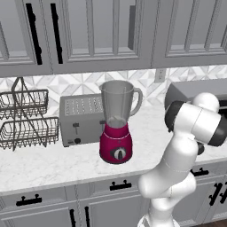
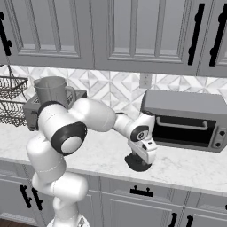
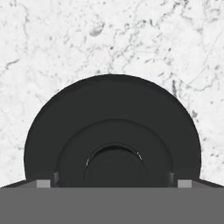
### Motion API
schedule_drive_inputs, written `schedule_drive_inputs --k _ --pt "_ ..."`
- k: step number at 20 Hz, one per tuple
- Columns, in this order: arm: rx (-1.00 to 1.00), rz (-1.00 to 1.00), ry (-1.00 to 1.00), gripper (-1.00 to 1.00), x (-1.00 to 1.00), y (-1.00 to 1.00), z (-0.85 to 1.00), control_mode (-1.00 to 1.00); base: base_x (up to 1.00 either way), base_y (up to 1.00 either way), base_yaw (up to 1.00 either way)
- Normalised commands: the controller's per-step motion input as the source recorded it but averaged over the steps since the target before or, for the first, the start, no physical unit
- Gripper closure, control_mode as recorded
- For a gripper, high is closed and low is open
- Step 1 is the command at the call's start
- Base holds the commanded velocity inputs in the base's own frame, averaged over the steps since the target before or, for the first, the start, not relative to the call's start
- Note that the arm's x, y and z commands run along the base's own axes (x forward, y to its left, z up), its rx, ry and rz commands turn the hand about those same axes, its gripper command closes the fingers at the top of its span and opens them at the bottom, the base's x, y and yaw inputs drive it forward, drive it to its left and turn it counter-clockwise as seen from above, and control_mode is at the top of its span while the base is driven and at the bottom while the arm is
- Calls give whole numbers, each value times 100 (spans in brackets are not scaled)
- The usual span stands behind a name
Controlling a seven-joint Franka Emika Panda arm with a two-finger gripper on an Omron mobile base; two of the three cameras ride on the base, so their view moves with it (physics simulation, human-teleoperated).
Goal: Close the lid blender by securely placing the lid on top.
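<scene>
The blender stands on the marble counter, with a magenta base, a round dial and a tall translucent grey jar whose top is uncovered. Its black round lid lies flat on the counter far to the blender's right, in front of the toaster oven. My gripper points straight down right over the lid. In the hand view the lid is close, with its raised centre knob between the fingertips. The gripper is open, one finger at each side of the lid's inner ring, closed on nothing.
A silver toaster sits just left of the blender, and a two-tier wire basket rack stands further left. A grey toaster oven is behind the lid. Upper cabinets hang above the jar. The counter's front edge runs near the lid.
</scene>
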Motion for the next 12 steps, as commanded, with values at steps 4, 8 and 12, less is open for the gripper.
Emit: schedule_drive_inputs --k 4,8,12 --pt "-1 2 -2 -100 -4 0 -16 -100 0 0 0" --pt "0 0 -6 -100 -9 0 -12 -100 0 0 0" --pt "0 0 0 -100 -3 2 -3 -100 0 0 0"
